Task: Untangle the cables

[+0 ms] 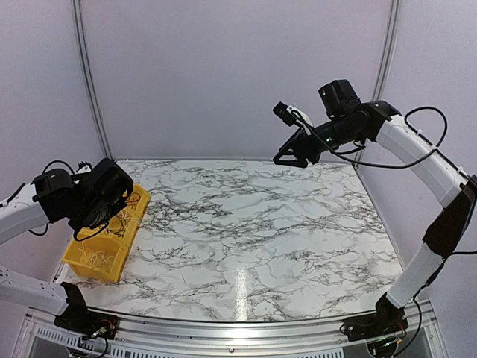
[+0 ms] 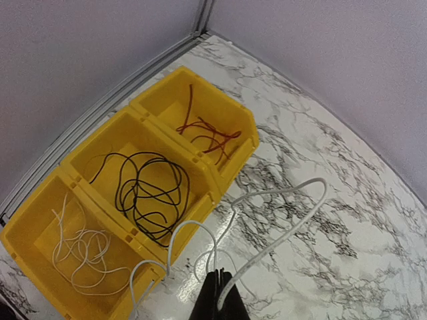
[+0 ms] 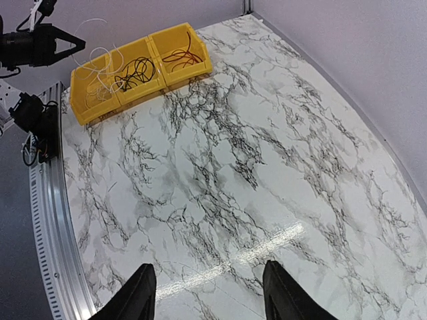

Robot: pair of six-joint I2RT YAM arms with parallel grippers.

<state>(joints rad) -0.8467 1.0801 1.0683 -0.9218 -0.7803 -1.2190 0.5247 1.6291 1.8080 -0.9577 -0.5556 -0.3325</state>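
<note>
Nearest the arm bases, at the left edge of the marble-patterned counter (image 1: 253, 224), stands a yellow bin (image 2: 230, 160) with three compartments in a row, running away from the near edge. The near compartment holds a loose bundle of white cables (image 2: 80, 250). The middle compartment holds black cables (image 2: 150, 193) in overlapping loops. The far compartment holds red cables (image 2: 207, 130), a few strands lying against its bottom and back wall. Each colour lies in its own compartment, and none crosses a divider.

The left end effector (image 2: 218, 283) hangs above the near end of the bin. Its fingers are pressed together on a single white cable (image 2: 324, 192). From the grip this cable runs out in one long open loop over the counter beside the bin, and shorter loops arch toward the rim of the near compartment. Whether those loops touch the bin or the counter cannot be told.

Farther back and to the right, the right end effector (image 3: 210, 293) is raised high above the far part of the counter, well apart from the bin. Its fingers are spread wide with nothing between them. Its wrist camera looks down across the bare marble surface toward the bin at the far left.
</note>
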